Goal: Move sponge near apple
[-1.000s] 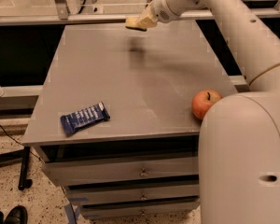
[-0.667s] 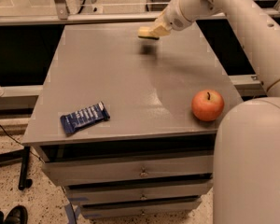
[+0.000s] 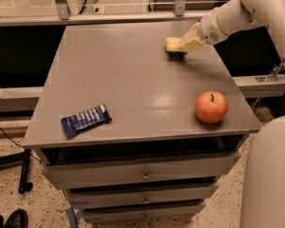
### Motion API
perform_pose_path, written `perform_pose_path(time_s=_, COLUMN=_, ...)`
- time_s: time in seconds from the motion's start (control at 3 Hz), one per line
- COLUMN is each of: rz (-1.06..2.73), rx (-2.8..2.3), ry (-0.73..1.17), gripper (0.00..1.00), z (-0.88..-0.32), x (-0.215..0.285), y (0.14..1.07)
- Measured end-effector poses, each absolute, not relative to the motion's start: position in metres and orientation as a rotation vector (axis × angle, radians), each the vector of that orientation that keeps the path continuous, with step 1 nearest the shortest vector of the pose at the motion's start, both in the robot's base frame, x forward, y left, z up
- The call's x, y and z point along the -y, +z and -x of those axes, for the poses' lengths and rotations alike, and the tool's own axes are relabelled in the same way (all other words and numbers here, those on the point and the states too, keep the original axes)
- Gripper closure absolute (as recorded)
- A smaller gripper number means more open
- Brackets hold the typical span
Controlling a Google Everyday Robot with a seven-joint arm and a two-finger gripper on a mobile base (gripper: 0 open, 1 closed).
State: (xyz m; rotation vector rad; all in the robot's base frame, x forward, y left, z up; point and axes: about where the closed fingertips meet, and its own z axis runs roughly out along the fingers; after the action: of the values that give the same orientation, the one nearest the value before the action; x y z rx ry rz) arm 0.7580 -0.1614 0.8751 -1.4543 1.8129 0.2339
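Observation:
The pale yellow sponge [image 3: 172, 43] is at the far right of the grey table top [image 3: 128, 70], low over the surface with a dark shadow under it. My gripper [image 3: 177, 46] reaches in from the upper right and is shut on the sponge. Its pale yellow fingers [image 3: 191, 40] run back to the white arm. The red-orange apple [image 3: 211, 107] sits upright near the table's front right corner, well in front of the sponge and a little to its right.
A blue snack wrapper [image 3: 85, 120] lies near the front left edge. The table is a cabinet with drawers [image 3: 142, 175] below. A metal rail [image 3: 114, 17] runs behind it. The robot's white body [image 3: 270, 175] stands at the right.
My gripper has carried the sponge from the far edge towards the front and right, lower over the table and closer to the apple. Apple and wrapper have not moved on the table.

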Motion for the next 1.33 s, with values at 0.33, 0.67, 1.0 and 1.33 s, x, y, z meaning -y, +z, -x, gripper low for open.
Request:
perform_pose_path(time_s=0.33, rz=1.481, rx=-1.813, ry=0.25, gripper=1.0, z=-0.733, x=0.194, y=0.878)
perform_pose_path(time_s=0.67, rz=1.528, rx=-1.779, ry=0.273, gripper=1.0, z=-0.705, x=0.211, y=0.894)
perform_pose_path(time_s=1.0, rz=1.592, rx=-1.748, ry=0.305, gripper=1.0, z=-0.681, x=0.216, y=0.904)
perform_pose_path(time_s=1.33, rz=1.653, rx=-1.748, ry=0.338, gripper=1.0, z=-0.663, x=0.225, y=0.901)
